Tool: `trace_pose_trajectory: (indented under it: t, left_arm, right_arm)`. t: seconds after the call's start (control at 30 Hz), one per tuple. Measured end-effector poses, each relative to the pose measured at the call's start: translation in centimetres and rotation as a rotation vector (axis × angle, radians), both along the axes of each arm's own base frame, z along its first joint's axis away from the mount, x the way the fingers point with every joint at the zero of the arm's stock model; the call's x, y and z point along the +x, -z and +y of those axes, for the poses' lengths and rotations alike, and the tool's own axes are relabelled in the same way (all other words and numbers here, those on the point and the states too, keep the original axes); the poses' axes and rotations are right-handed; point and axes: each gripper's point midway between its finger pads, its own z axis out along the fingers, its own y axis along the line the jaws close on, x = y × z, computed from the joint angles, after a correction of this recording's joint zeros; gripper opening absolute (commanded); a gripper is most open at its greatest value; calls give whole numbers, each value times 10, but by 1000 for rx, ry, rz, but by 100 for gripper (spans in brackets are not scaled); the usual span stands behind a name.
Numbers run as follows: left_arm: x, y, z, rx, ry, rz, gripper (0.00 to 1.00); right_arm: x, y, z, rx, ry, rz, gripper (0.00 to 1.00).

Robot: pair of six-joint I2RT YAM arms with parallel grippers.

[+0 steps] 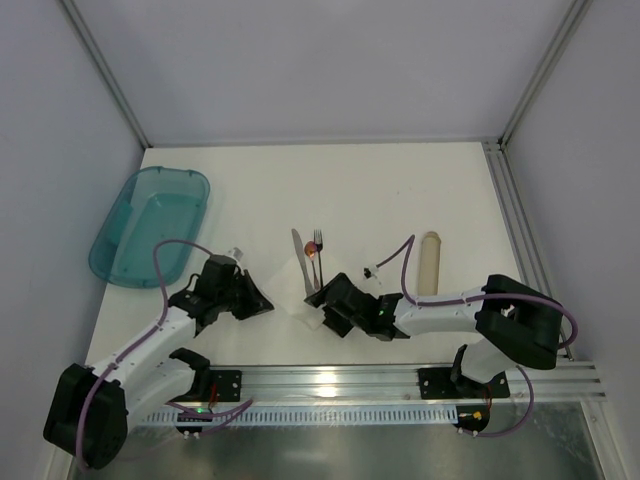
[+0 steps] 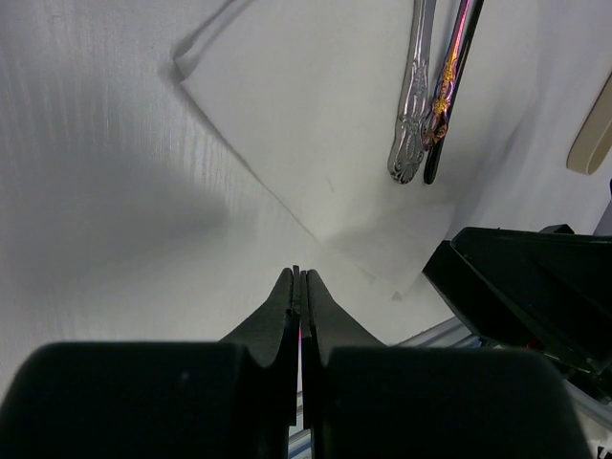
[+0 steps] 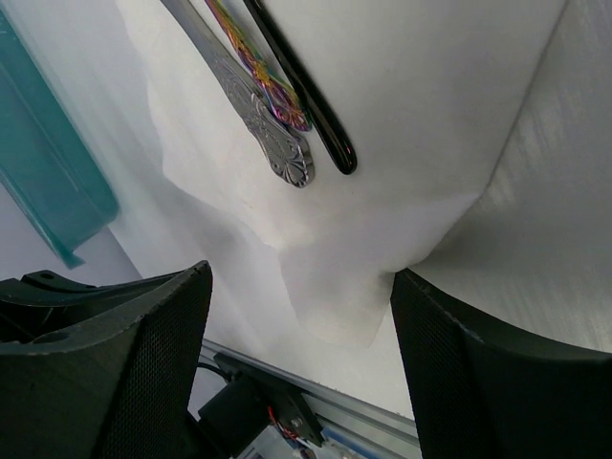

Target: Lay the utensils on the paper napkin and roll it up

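Utensils (image 2: 413,105) are laid side by side on the paper napkin (image 2: 306,115), mid-desk (image 1: 400,190), handles toward the arms. Left claw (image 2: 298,277) is seen closed on nothing, just beside the napkin's edge. Right claw (image 3: 301,287) is held wide open, with the napkin's near corner (lifted, crumpled) between its fingers.

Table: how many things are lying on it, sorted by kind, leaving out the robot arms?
Utensils: 3
Napkin: 1
Teal tub: 1
Beige tube: 1
Total: 6
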Motion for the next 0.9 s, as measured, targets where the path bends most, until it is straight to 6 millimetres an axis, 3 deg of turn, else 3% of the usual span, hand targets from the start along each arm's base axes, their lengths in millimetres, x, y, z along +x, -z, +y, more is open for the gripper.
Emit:
trace_pose_trajectory:
  t: [0.37, 0.6, 0.9]
  left_arm:
    - [-11, 11, -11, -33, 55, 25, 0]
    - [-12, 4, -34, -108, 123, -3, 0]
    - [-11, 7, -66, -183, 190, 3, 0]
  right_arm:
    - [14, -13, 4, -5, 12, -79, 75]
    - [21, -32, 18, 37, -5, -122, 74]
    - [27, -35, 17, 29, -18, -148, 74]
